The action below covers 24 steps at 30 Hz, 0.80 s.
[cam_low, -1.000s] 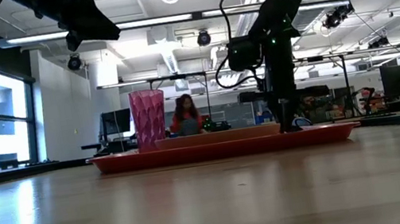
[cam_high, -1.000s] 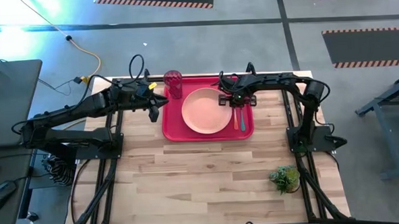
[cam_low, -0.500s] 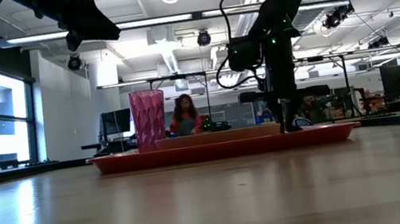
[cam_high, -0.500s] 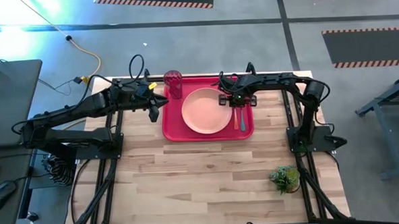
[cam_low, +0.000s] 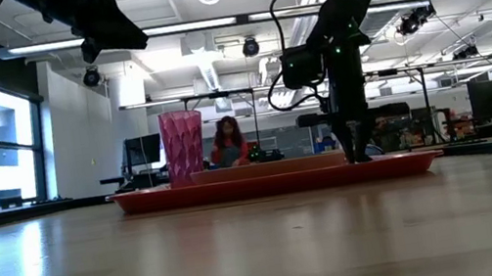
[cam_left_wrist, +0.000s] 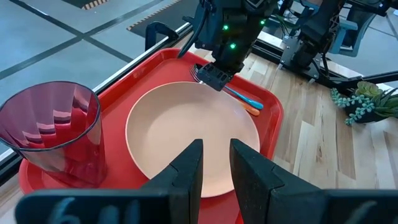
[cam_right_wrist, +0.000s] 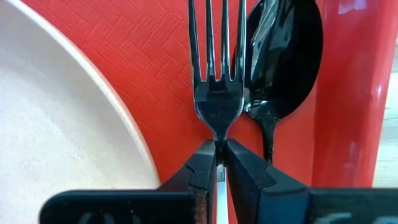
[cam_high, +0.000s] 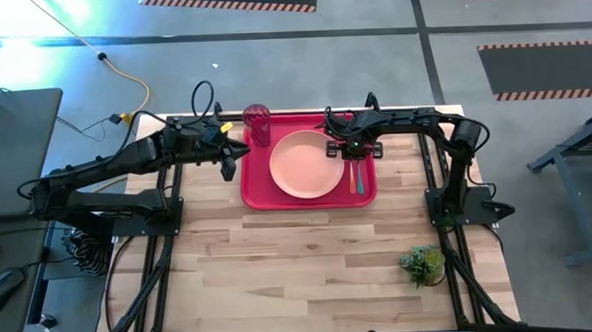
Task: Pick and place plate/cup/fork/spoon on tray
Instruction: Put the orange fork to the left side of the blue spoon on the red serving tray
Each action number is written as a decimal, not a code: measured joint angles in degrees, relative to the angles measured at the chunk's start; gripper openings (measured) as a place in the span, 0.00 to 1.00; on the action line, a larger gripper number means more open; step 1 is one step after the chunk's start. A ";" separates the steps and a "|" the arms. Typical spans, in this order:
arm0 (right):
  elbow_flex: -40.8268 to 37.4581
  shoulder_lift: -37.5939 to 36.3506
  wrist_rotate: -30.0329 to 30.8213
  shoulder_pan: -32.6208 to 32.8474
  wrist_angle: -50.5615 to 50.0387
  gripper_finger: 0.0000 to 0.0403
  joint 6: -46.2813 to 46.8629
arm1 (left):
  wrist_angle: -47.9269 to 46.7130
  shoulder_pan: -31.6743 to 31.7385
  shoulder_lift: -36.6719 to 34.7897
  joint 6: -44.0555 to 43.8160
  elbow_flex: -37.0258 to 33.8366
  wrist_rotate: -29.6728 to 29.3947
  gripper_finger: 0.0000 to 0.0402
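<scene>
The red tray (cam_high: 255,188) lies at the table's far middle. The pink plate (cam_high: 303,166) rests flat on it, and the dark-red cup (cam_high: 257,124) stands upright in its far left corner. The spoon (cam_right_wrist: 283,56) and the fork (cam_right_wrist: 216,74) lie side by side on the tray, right of the plate, handles (cam_high: 356,179) toward the near edge. My right gripper (cam_high: 351,152) stands over them, shut on the fork. My left gripper (cam_high: 228,169) hangs open and empty above the table, left of the tray. My right gripper pinches the fork's thin neck (cam_right_wrist: 218,138), just behind the tines, between its two fingers. The fingers come from above, pointing down, one on each side of the fork. The fork lies level along the tray floor, beside the spoon's bowl.
A small potted plant (cam_high: 422,265) stands near the table's right front. The tray's raised right rim (cam_right_wrist: 348,93) runs close beside the spoon. Bare wood lies in front of the tray. A person sits in the room far behind the table (cam_low: 226,143).
</scene>
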 joint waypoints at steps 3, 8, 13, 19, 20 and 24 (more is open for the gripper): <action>0.00 0.00 0.00 0.00 0.00 0.07 0.00 | 0.00 -0.01 0.00 0.00 0.00 0.00 0.17; 0.00 0.00 -0.02 0.00 0.04 0.07 0.61 | 0.00 -0.01 0.00 -0.02 0.00 0.00 0.17; 0.00 0.00 -0.79 0.00 0.22 0.07 1.46 | 0.00 0.01 0.00 -0.02 0.00 0.00 0.17; 0.00 0.00 -1.36 0.00 0.22 0.07 1.41 | 0.00 -0.01 0.00 -0.05 0.00 0.02 0.17; 0.00 0.00 -1.36 0.00 0.22 0.07 1.30 | -0.02 0.01 0.00 -0.04 0.00 0.02 0.17; 0.00 -0.02 -1.36 0.00 0.25 0.07 1.16 | 0.00 0.01 0.00 -0.07 0.00 0.02 0.17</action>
